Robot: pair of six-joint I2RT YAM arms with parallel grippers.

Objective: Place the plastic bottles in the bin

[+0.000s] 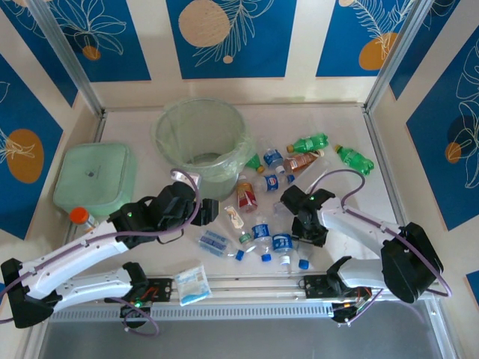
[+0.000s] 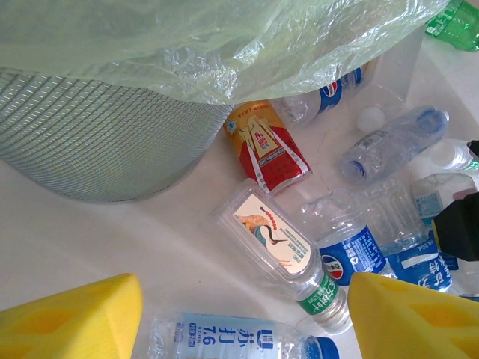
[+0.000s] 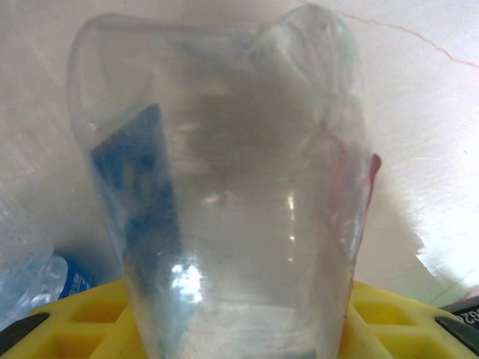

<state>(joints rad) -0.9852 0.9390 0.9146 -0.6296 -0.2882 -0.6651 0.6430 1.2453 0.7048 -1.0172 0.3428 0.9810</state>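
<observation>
Plastic so thin it buckles: the right gripper (image 3: 239, 321) is clenched on a clear, blue-labelled plastic bottle (image 3: 224, 187), and the walls fold inward between the yellow foam pads (image 3: 75, 318). That tells you how these will handle. I'd judge them empty, feather-light, soft in the body and slick enough to squirt out of a hard squeeze. The firmer hold, I reckon, is near the shoulder or base, where the shell is stiffer, or across the waist with a gentle pinch.

From above, that right gripper (image 1: 305, 228) sits low over the scatter of bottles on the white table (image 1: 337, 120), well short of the round translucent pale-green bin (image 1: 166, 123).

Over on the other side, the left gripper (image 2: 247, 321) is partly closed, its jaws still apart and gripping nothing. A clear bottle with a blue printed label (image 2: 224, 340) lies on the table between them. Just beyond it are a flat clear bottle with a crane picture and green cap (image 2: 269, 239) and a red-labelled bottle (image 2: 266, 146), the second right by the bin's ribbed wall (image 2: 97, 142).

The bin is lined with a crinkly clear plastic bag (image 2: 224, 52) draped over its rim. From overhead its floor looks bare apart from that bag, so I'd say most of the job lies ahead. Two green soda bottles (image 1: 309, 142) wait to its right.
</observation>
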